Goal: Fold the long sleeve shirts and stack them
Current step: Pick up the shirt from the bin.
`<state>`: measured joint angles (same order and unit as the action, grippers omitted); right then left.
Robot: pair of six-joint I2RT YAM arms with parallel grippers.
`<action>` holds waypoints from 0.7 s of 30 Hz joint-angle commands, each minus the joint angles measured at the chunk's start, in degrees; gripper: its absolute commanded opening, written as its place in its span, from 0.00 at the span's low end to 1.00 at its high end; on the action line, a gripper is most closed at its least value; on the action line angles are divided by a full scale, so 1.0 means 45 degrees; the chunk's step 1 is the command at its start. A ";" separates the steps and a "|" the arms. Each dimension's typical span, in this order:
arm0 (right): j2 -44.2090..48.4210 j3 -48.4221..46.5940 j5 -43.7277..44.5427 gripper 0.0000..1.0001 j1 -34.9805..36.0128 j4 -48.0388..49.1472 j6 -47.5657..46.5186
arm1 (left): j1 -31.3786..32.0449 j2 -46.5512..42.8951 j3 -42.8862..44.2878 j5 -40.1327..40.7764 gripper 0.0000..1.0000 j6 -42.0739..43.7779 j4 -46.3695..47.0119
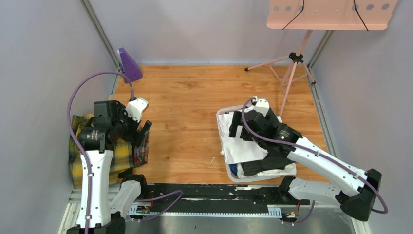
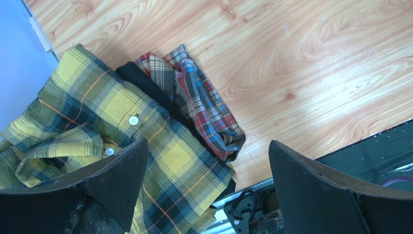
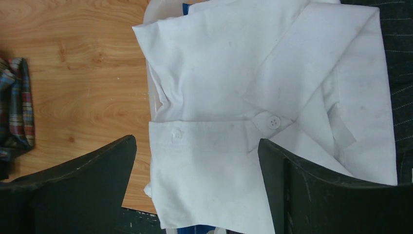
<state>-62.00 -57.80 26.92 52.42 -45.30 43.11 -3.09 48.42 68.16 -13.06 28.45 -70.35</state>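
The yellow-and-dark-green plaid shirt (image 1: 80,156) lies folded at the table's left edge, under my left arm. In the left wrist view the plaid shirt (image 2: 160,146) shows white buttons. My left gripper (image 1: 142,130) hangs above its right edge, open and empty (image 2: 208,143). The white collared shirt (image 1: 243,146) lies folded at centre right on a white bin (image 1: 225,111). In the right wrist view the white shirt (image 3: 229,63) shows a buttoned front. My right gripper (image 1: 237,124) is open and empty just above it (image 3: 196,139).
A red-and-blue plaid garment (image 2: 204,107) and a black cloth (image 2: 141,80) lie beside the yellow shirt. A dark pinstriped garment (image 3: 402,73) lies under the white shirt. A pink music stand (image 1: 331,12) is at the back right and a purple object (image 1: 129,63) at the back left. A black rail (image 1: 209,192) runs along the near edge.
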 commanded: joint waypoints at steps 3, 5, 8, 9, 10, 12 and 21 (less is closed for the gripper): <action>0.1899 0.0499 0.0641 0.91 -0.0058 -0.0404 0.1560 | 0.0028 0.0146 0.0166 -0.1377 1.00 0.0059 0.0406; 0.1855 0.0677 0.0660 0.90 -0.0068 -0.1074 0.2034 | 0.0021 0.0317 0.0139 -0.1588 1.00 0.0353 0.0201; 0.1388 0.0626 0.0764 0.91 -0.0085 -0.2282 0.2662 | 0.0023 0.0453 0.0060 -0.2001 1.00 0.0556 -0.0013; 0.1203 0.0634 0.0724 0.92 -0.0111 -0.2588 0.2816 | 0.0013 0.0442 0.0017 -0.2138 1.00 0.0671 -0.0032; 0.1012 0.0661 0.0611 0.92 -0.0146 -0.2812 0.2960 | 0.0021 0.0409 -0.0016 -0.2391 1.00 0.0720 -0.0012; 0.0643 0.0736 0.0349 0.92 -0.0302 -0.3189 0.3334 | 0.0013 0.0369 -0.0121 -0.2882 1.00 0.0862 0.0071; -0.0581 0.1200 0.0354 0.74 -0.0713 -0.3288 0.4388 | 0.0035 0.1960 0.0491 -0.4192 1.00 0.1695 0.0226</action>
<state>-63.11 -52.60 27.99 50.06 -59.00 59.27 -3.07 53.65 67.70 -27.53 33.52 -70.00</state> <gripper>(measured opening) 0.833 1.000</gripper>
